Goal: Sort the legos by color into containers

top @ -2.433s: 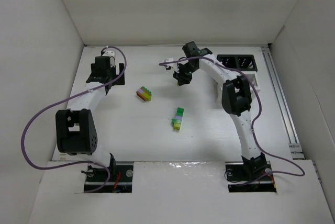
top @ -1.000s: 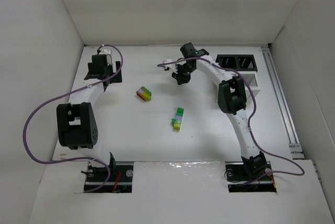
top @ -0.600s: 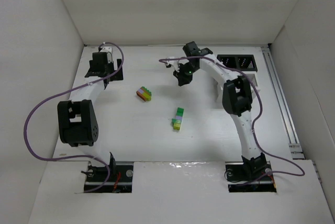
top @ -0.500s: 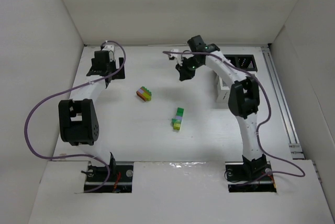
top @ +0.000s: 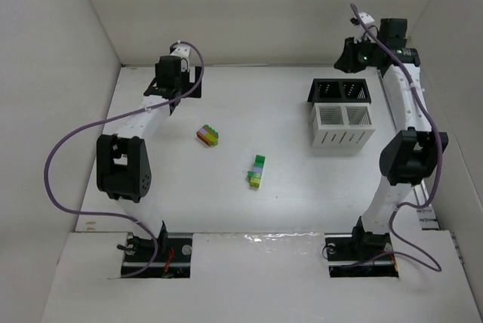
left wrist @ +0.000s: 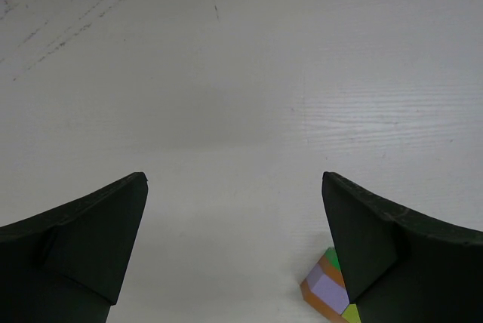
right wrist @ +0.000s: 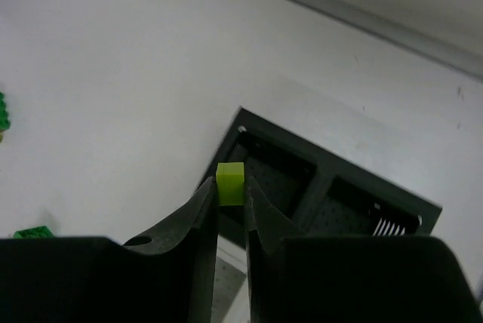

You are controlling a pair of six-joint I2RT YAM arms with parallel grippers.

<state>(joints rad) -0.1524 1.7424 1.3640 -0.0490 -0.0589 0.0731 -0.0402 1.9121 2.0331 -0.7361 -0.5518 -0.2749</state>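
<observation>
White desk [top: 226,202] inside a white-walled box. R gripper [right wrist: 230,193] is raised at the far right corner, pinching a lime brick [right wrist: 230,179] betw its fingertips; in the wrist view it sits over the black bin pair [right wrist: 317,181]. White bin pair [top: 343,138] is just beside it, on the near side. L gripper [left wrist: 234,179] spread wide w/ nothing in it, low over the desk at far left. Multicoloured stack [top: 208,135] near it, green-topped stack [top: 257,171] mid-desk, both well apart from the bins

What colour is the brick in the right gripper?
Lime green; the brick shows best in the right wrist view.
</observation>
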